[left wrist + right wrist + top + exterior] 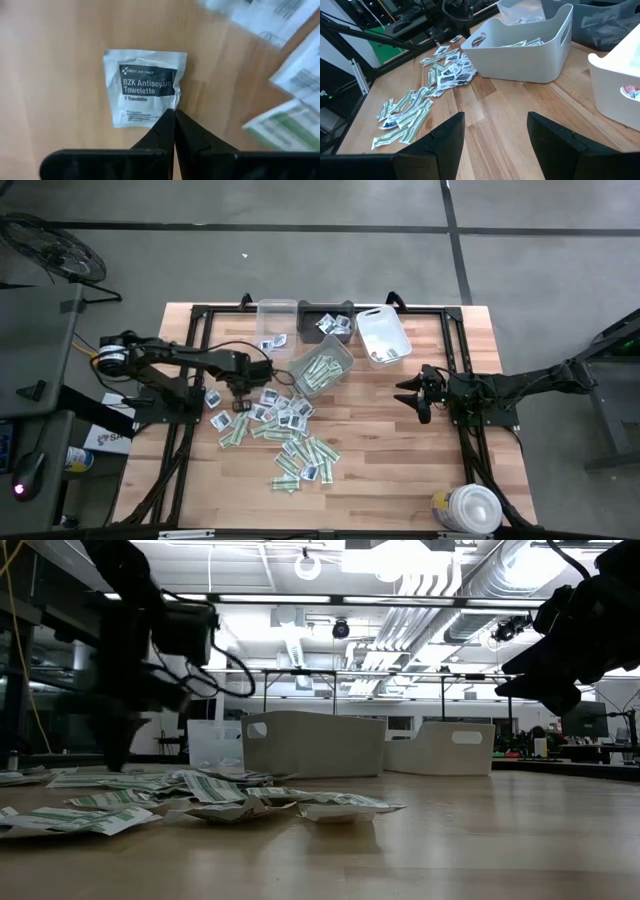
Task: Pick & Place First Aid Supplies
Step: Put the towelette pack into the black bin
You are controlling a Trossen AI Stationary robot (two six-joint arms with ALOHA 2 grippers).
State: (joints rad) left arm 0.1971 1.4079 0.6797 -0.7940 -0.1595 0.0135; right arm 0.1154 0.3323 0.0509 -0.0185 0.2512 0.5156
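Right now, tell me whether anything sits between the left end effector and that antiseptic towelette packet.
Nothing visible does. The left end effector is shut, its tips at the edge of the antiseptic towelette packet, which they hold above the table. Other packets lie off to one side, clear of it.

One camera looks straight down on the pale wooden plank table (400, 440), another skims level across it, both wrist cameras sit close above it — all share the scattered flat sealed packets (285, 425).
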